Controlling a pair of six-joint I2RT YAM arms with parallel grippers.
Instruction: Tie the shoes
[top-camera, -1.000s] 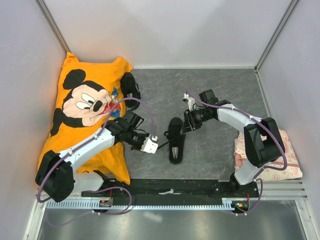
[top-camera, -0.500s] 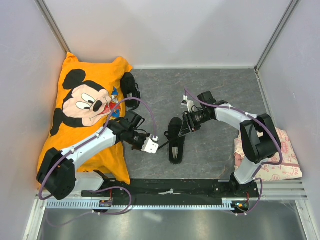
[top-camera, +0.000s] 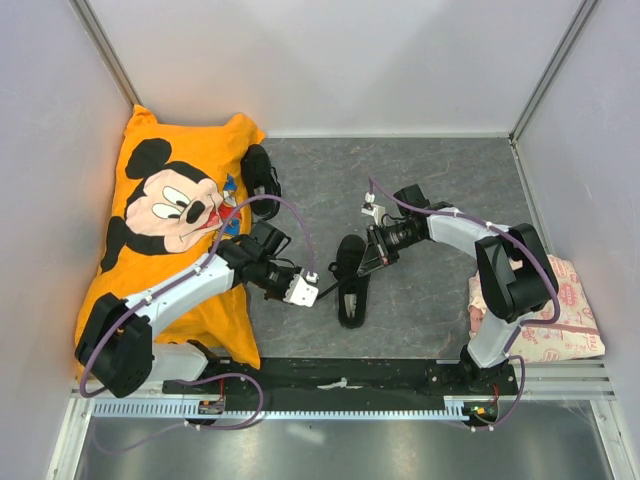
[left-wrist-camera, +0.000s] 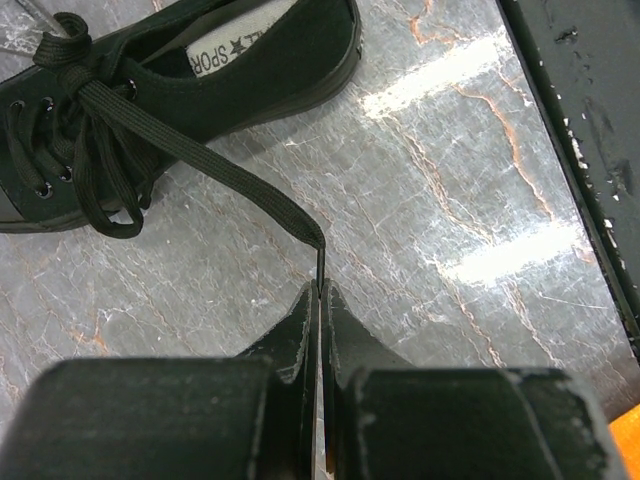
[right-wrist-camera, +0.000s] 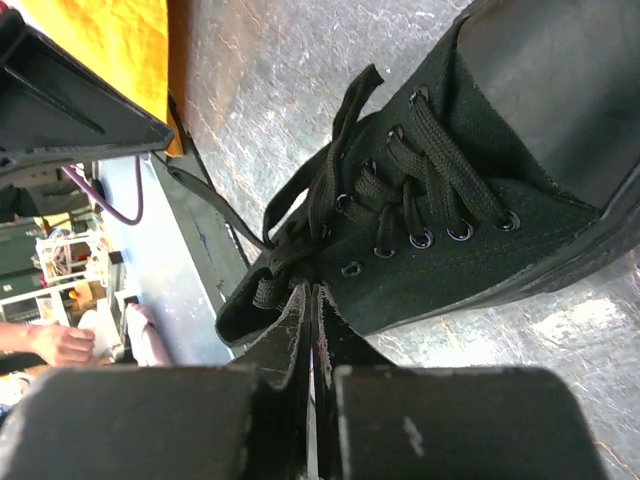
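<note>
One black shoe (top-camera: 352, 292) lies in the middle of the grey floor, toe pointing away from the arms. Its long lace (left-wrist-camera: 220, 172) runs out taut to my left gripper (top-camera: 308, 291), whose jaws are shut on the lace's tip (left-wrist-camera: 320, 262). From the other side, my right gripper (top-camera: 372, 257) reaches the same shoe (right-wrist-camera: 500, 200). Its jaws (right-wrist-camera: 315, 288) are shut, their tips pinching into the bunch of laces (right-wrist-camera: 300, 255) by the top eyelets. A second black shoe (top-camera: 262, 170) lies farther back, against the pillow.
An orange Mickey Mouse pillow (top-camera: 165, 215) fills the left side, under my left arm. A pink-and-white cloth (top-camera: 565, 320) lies at the right wall beside the right arm's base. A black mounting rail (top-camera: 340, 375) runs along the near edge. White walls enclose three sides.
My right gripper has gone from open to shut at the shoe's laces and edged slightly left. The left arm still holds the lace and has barely shifted.
</note>
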